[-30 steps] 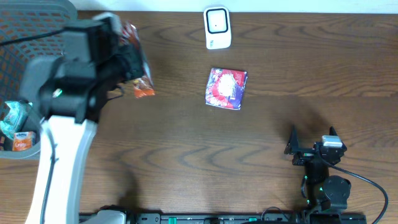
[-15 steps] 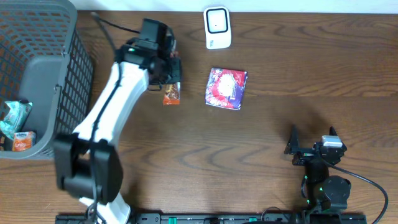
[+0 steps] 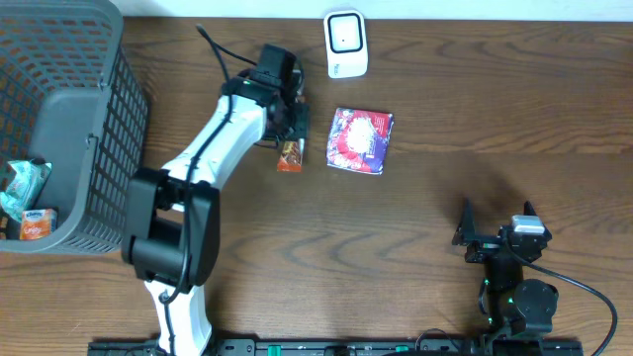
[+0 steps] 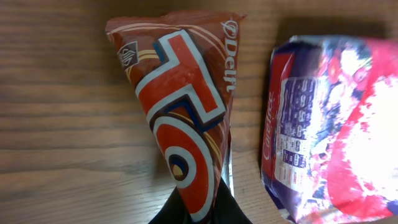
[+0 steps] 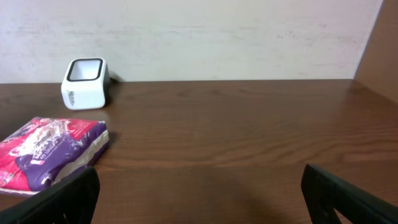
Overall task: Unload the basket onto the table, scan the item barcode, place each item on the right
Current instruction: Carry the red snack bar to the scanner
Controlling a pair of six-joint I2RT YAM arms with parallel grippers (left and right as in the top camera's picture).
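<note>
A brown and orange snack packet (image 3: 290, 155) hangs from my left gripper (image 3: 295, 136), which is shut on its narrow end. In the left wrist view the packet (image 4: 186, 106) fans out from the pinching fingers of the left gripper (image 4: 202, 211), low over the wood; whether it touches the table I cannot tell. It is just left of a red and purple packet (image 3: 360, 139) (image 4: 336, 124) lying flat. The white scanner (image 3: 345, 44) (image 5: 86, 83) stands at the table's far edge. My right gripper (image 3: 495, 225) (image 5: 199, 186) rests open at the near right, holding nothing.
A grey mesh basket (image 3: 59, 99) fills the far left corner, with a few small packets (image 3: 25, 203) inside. The red and purple packet (image 5: 50, 152) lies well ahead and left of the right gripper. A pale wall runs behind the table.
My left arm has swung right from beside the basket, carrying the snack packet, and lowered it next to the red and purple packet. The right arm has not moved.
</note>
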